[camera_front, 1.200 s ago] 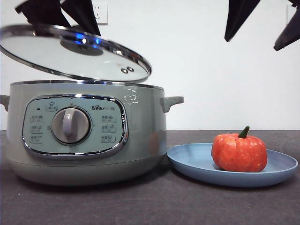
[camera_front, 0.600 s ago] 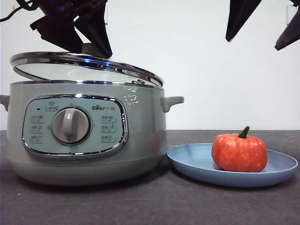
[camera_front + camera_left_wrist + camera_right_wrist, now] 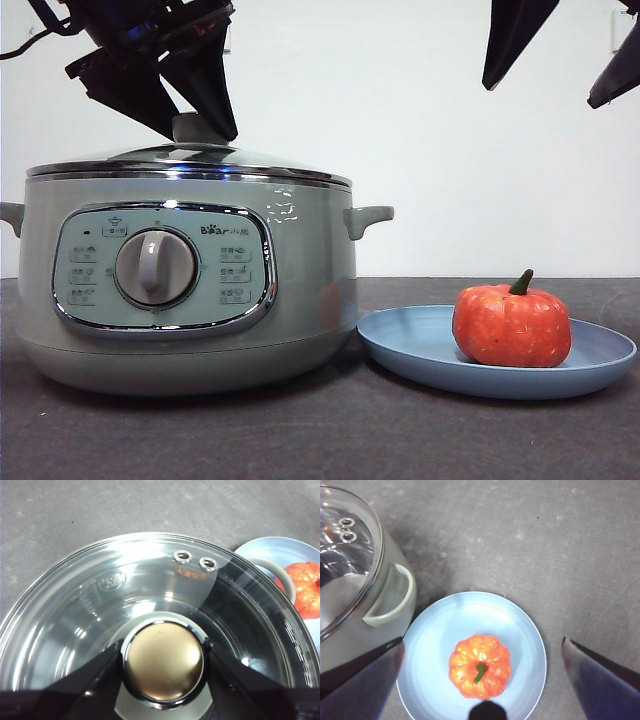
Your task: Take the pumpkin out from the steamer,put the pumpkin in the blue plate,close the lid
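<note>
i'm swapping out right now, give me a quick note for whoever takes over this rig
Left gripper: shut on the lid's knob, above the steamer.
Right gripper: open, empty, hanging above the blue plate.
The pumpkin sits upright in the blue plate, beside the steamer.
The lid sits level on the steamer's rim.
Done: pumpkin out and plated, lid set on.
Left: release the knob and lift the left arm clear; check that the lid sits evenly.
</note>
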You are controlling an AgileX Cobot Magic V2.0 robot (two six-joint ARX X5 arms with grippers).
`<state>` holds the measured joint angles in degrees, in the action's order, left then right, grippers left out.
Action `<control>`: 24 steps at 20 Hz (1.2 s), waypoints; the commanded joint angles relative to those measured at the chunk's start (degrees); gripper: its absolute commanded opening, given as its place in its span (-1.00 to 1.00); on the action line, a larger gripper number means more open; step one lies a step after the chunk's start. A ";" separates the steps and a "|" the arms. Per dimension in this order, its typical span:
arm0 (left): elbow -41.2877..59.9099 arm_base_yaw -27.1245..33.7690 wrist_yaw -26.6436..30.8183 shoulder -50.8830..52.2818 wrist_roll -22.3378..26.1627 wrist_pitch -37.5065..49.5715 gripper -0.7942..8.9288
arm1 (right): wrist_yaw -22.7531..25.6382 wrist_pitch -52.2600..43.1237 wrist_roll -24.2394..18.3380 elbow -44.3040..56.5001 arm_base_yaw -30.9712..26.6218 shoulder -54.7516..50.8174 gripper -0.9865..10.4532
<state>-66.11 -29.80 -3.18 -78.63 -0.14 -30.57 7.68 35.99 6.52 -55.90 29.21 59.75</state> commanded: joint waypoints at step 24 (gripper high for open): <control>17.20 -0.15 12.76 38.12 3.19 2.14 -0.85 | 0.15 -20.76 0.31 22.64 1.36 -32.85 -0.86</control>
<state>-51.64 -29.80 9.34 -42.22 2.42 -30.41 7.66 16.58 3.81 -34.98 30.44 28.18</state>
